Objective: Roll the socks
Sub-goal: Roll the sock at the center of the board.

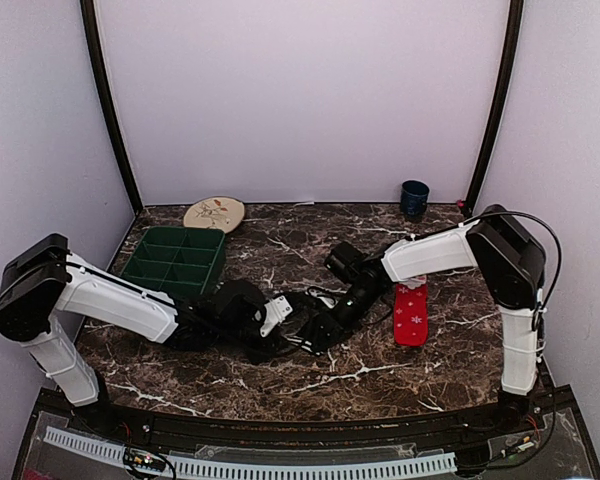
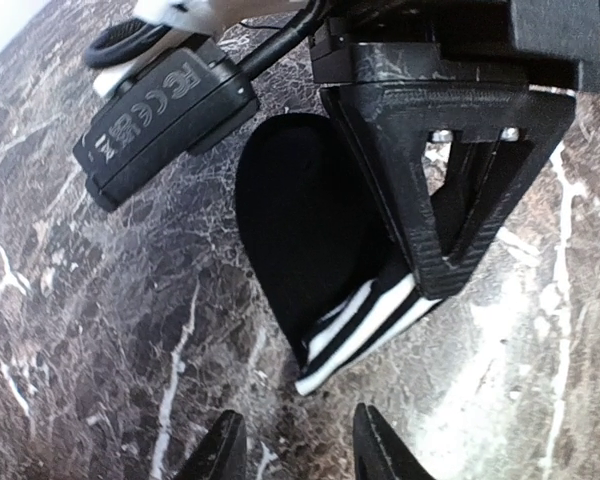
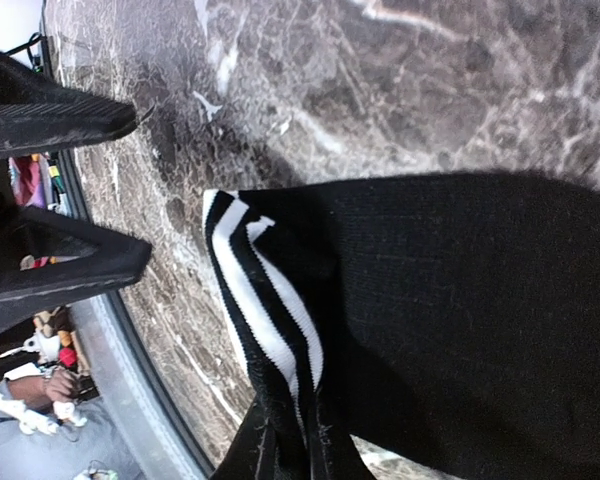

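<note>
Step in hand: I judge this to be the start of the first roll. The work is on the black sock (image 2: 300, 230), and no roll has formed yet.
Black sock: it lies flat on the tabletop (image 1: 380, 375) near the middle, between my two arms. Its striped cuff (image 3: 270, 300) is bunched and turned toward my left side.
Right pincer (image 3: 292, 450): clenched on the striped cuff, with the fabric nipped between the tips and puckered into a fold there.
Left pincer (image 2: 295, 452): released. Its tips stand apart just off the cuff end, with only bare marble between them and no cloth touched.
Red sock (image 1: 411, 313): flat on the tabletop to the right, beside my right forearm and apart from the black one. Neither pincer is on it.
Progress: early by my reading, with one sock gripped but unrolled and the other not yet begun.
Next move calls for: turning the pinched cuff over onto the sock's body to make the first tight wrap. My left pincer would come in at the cuff to press or pinch that fold so it cannot spring open.
Care needed: both pincers crowd the same small end, so the left must close in without knocking the right or dragging the sock along the marble.
</note>
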Available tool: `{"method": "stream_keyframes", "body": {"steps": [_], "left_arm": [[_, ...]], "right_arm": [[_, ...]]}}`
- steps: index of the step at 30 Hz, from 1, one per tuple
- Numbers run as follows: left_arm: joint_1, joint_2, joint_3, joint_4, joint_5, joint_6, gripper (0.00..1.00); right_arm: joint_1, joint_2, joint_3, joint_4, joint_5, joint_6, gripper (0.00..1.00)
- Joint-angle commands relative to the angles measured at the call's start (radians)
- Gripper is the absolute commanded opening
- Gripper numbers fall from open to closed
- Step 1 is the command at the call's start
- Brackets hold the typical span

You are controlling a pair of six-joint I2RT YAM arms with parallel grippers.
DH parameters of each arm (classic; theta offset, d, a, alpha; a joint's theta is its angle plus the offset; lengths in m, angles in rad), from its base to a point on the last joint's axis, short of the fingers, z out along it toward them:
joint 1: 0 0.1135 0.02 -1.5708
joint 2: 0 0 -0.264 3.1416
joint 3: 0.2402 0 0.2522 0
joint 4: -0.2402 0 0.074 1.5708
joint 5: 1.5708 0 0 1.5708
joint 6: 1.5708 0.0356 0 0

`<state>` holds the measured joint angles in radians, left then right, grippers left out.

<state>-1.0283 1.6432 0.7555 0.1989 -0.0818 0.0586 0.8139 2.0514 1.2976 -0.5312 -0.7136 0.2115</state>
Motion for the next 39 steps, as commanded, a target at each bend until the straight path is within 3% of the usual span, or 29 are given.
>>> {"method": "stream_keyframes", "body": {"steps": [1,13,30,39], "left_arm": [[-0.031,0.026,0.011,0.065,-0.103,0.156,0.39],[-0.111,0.048,0.005,0.143,-0.085,0.413,0.38],[-0.188,0.077,-0.007,0.091,-0.021,0.54,0.36],[-0.198,0.122,0.004,0.102,-0.082,0.606,0.36]], "right_arm": [[-0.009,0.014,0.011,-0.018,-0.065,0.032,0.1],[-0.024,0.02,0.008,-0.045,-0.158,0.058,0.09],[-0.027,-0.006,-0.173,0.129,-0.232,0.172,0.09],[-0.027,-0.008,-0.197,0.147,-0.249,0.187,0.08]]}}
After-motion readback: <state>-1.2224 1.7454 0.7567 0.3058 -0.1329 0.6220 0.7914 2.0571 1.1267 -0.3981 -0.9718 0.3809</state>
